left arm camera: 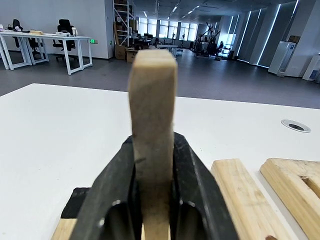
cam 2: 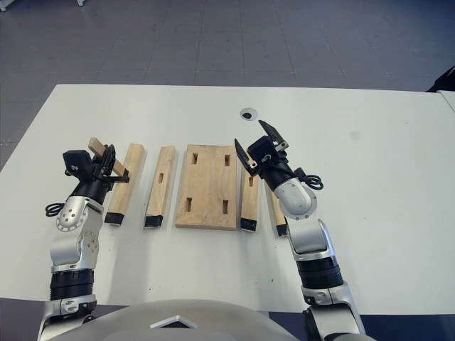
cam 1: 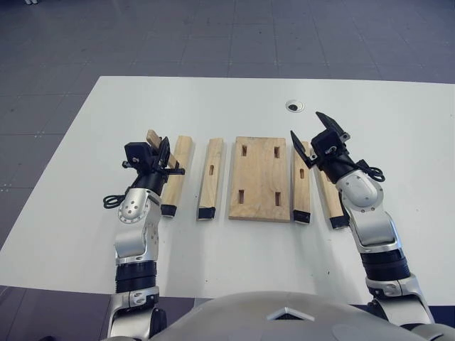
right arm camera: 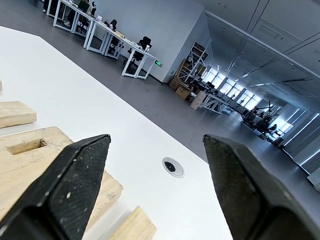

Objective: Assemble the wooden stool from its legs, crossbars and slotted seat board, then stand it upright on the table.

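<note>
On the white table (cam 1: 405,177), a slotted seat board (cam 1: 259,177) lies flat in the middle, its four slots facing up. Farthest to the left of the board, the left gripper (cam 1: 163,156) is clenched on a thin wooden bar (left arm camera: 152,100), which stands upright between the fingertips. Just beside it, toward the board, lies a first leg (cam 1: 178,174). A second leg (cam 1: 211,177) lies between that one and the board. Both lie parallel to the board's long edges, apart from it, with black caps on their near ends.

Close along the board's right edge lies a third leg (cam 1: 302,186), slot up and black cap toward the robot. Farther right a fourth leg (cam 1: 332,202) is partly hidden under the right arm. The right gripper (cam 1: 306,125) hangs above the far ends of these two legs, its jaws spread wide and grasping nothing. Beyond the board's far right corner is a round cable hole (cam 1: 294,106) in the tabletop.
</note>
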